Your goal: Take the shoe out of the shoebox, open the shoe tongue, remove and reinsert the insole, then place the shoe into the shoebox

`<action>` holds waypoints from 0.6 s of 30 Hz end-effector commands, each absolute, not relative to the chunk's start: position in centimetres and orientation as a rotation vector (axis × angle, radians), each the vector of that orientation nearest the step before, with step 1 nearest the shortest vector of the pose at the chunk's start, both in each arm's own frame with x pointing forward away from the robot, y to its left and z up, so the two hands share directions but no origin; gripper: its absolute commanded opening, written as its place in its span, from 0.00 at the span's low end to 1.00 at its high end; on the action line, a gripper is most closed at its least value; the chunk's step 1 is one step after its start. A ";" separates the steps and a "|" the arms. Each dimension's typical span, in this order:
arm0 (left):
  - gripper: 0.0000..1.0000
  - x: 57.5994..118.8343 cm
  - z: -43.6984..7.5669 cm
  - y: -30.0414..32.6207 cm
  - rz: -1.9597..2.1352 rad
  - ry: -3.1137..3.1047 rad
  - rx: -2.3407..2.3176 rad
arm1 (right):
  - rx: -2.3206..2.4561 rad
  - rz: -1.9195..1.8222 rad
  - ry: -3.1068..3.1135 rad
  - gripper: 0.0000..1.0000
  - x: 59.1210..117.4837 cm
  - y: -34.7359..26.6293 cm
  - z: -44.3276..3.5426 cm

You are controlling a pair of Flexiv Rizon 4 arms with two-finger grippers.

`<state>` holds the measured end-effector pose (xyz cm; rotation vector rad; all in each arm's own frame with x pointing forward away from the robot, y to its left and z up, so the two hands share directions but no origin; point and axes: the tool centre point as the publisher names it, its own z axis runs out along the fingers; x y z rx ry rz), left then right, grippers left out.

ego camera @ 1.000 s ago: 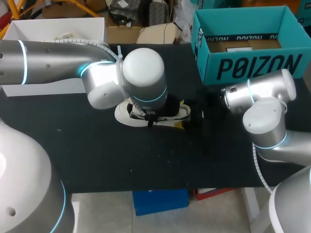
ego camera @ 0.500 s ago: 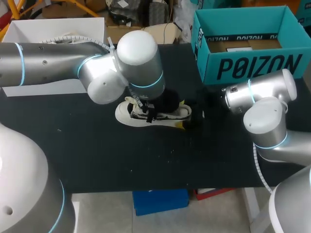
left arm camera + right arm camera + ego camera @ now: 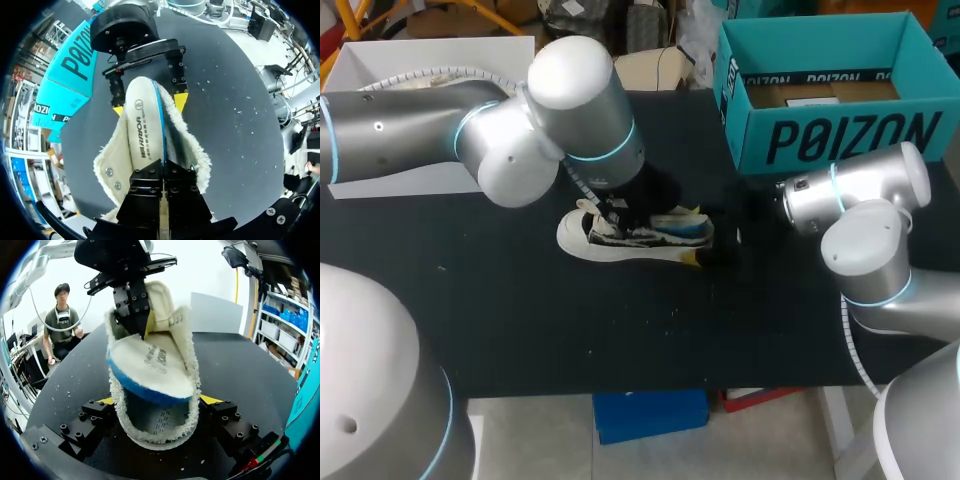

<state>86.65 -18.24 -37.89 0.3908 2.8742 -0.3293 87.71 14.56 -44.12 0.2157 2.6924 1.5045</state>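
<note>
Left tool (image 3: 163,167) pinches the insole (image 3: 142,120); right tool (image 3: 156,402) clamps the shoe (image 3: 186,335).

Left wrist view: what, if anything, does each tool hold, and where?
Left tool: the white, blue-edged foam insole, pinched at the end nearest it. Right tool: the cream fleece-lined shoe, clamped across its far end's sides.

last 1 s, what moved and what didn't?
The left arm moved up. Its left gripper is shut on the insole, and the blue-edged insole now shows lifting out of the shoe. The right gripper, clamped on the shoe, the shoe itself and the shoebox stayed put.
</note>
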 end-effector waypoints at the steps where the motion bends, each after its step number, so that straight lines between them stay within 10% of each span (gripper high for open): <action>1: 0.00 86.8 -38.5 -18.5 -0.435 2.884 0.436 | 0.217 1.503 2.695 0.00 87.7 14.5 -44.2; 13: 0.00 87.3 -39.4 -20.9 -0.477 2.875 0.535 | 0.217 1.503 2.695 0.00 87.7 14.5 -44.2; 15: 0.24 87.1 -39.1 -21.0 -0.542 2.846 0.591 | 0.217 1.503 2.695 0.00 87.7 14.5 -44.2; 18: 0.29 86.6 -38.7 -21.2 -0.576 2.816 0.616 | 0.217 1.503 2.695 0.00 87.7 14.5 -44.2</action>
